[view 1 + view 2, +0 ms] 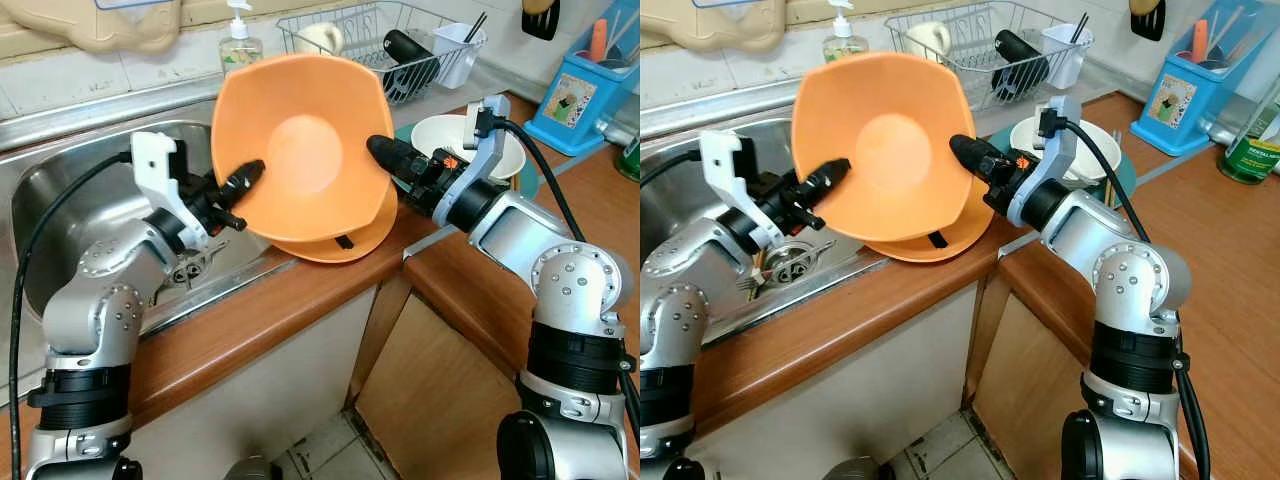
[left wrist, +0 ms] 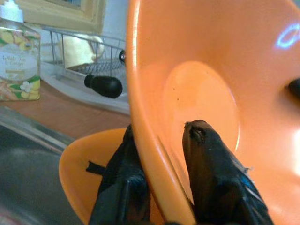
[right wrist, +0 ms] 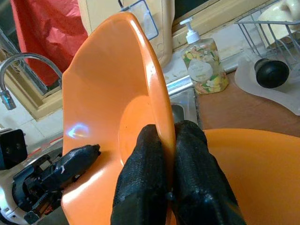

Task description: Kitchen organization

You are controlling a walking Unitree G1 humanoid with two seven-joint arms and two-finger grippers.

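Observation:
An orange bowl (image 1: 300, 150) is held up on its edge above the counter, its hollow facing me. My left gripper (image 1: 245, 180) is shut on its left rim, one finger (image 2: 211, 164) inside and the other behind the wall. My right gripper (image 1: 385, 152) is shut on the right rim, seen close in the right wrist view (image 3: 168, 136). An orange plate (image 1: 345, 240) lies flat on the counter just below the lifted bowl.
The steel sink (image 1: 60, 200) lies to the left. At the back stand a soap bottle (image 1: 240, 45) and a wire dish rack (image 1: 400, 40). A white bowl (image 1: 455, 135) sits behind my right arm. A blue holder (image 1: 580, 100) stands at the far right.

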